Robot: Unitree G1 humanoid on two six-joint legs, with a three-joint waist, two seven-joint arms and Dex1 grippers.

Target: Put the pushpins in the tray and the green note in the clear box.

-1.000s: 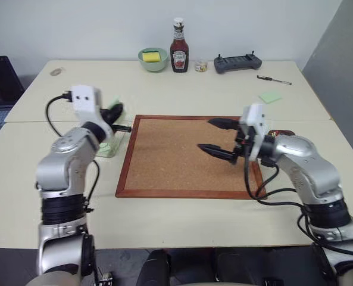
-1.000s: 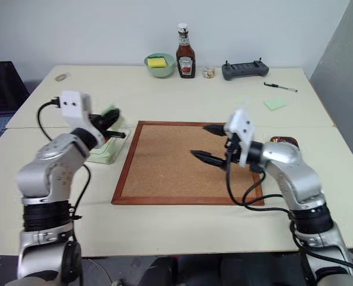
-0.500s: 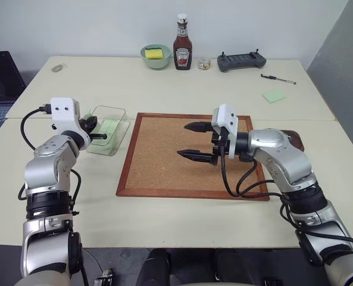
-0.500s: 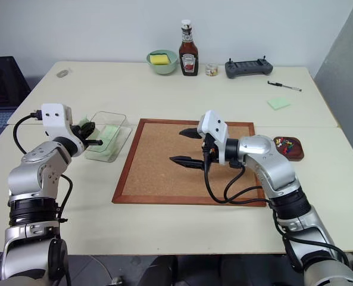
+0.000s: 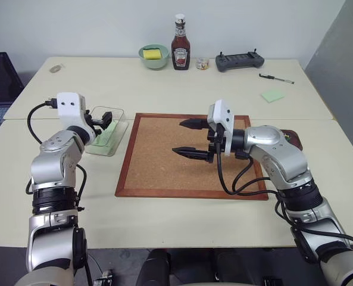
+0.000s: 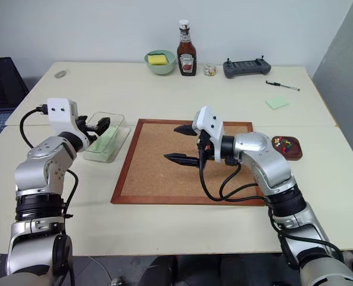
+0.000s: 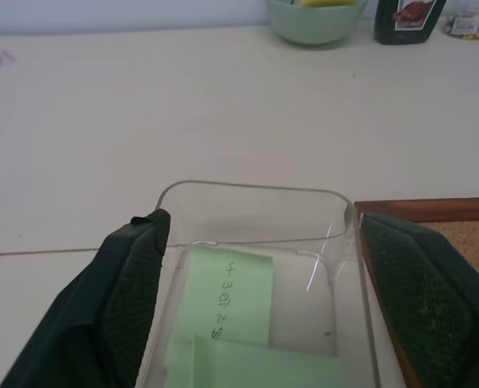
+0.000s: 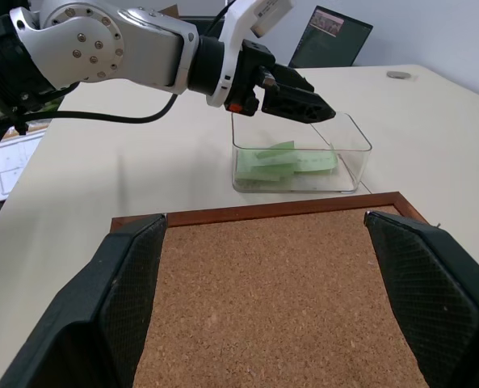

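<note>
A cream table (image 6: 164,229) fills the room's foreground beneath a plain white wall, a grey panel rising at 3 o'clock. A cork board (image 6: 164,179) in a reddish wooden frame lies at the table's centre. At 9 o'clock of the board sits the clear box (image 6: 119,132), and the green note (image 7: 231,295) lies flat inside it, handwriting showing, another pale green slip overlapping its near end.

Since a second ago the left gripper (image 6: 100,125), then shut over the box, has spread its fingers and now hangs empty just above the box's near rim. The right gripper (image 6: 179,143) has slid left over the cork board; its jaws remain wide apart, holding nothing.

At 3 o'clock of the board rests the tray (image 6: 287,148), with the pushpins (image 6: 285,143) heaped in it. Along the far edge at 12 o'clock stand a pale green bowl (image 6: 161,61), a ketchup bottle (image 6: 186,50) and a dark controller (image 6: 246,68); a pen (image 6: 281,86) and a squarer green sticky note (image 6: 277,103) lie towards 2 o'clock.
</note>
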